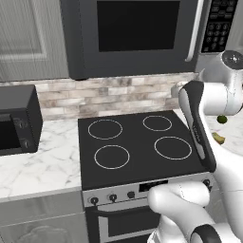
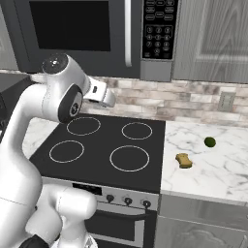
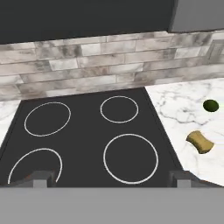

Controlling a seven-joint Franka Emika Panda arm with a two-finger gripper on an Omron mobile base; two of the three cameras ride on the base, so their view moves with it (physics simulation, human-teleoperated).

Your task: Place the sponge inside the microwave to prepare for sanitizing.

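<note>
Well, nothing's been banked yet, folks. The sponge [image 2: 183, 160] lies flat on the marble counter [image 2: 227, 167] to the right of the cooktop, just beside the counter's stove-side edge, with nothing touching it. From the hand camera it sits off to the lower right [image 3: 200, 141], well apart from the fingertips. A little further back on the same counter there's the small green lime [image 2: 209, 141], near the sponge but clear of it.

Up above the stove, the microwave [image 1: 137, 33] hangs with its black window door flush and shut, the long silver handle [image 2: 128, 34] vertical beside the keypad [image 2: 159, 26]. So by my read that door has to come open before any sponge goes in.

And the gripper [image 3: 111, 177]? Fingers spread wide with nothing between them, looking down across the black glass cooktop [image 3: 87, 135] and its four ring burners, the stone-tile backsplash [image 3: 109, 61] behind. It hovers above the stove, not over the sponge.

Scorecard as I judge it: sponge not picked up, door not opened, nothing placed. Everything is left to do: reach right for the sponge, get the door open, set it inside. Over on the far left counter sits the smaller black countertop oven [image 1: 16, 121], not part of this play.
</note>
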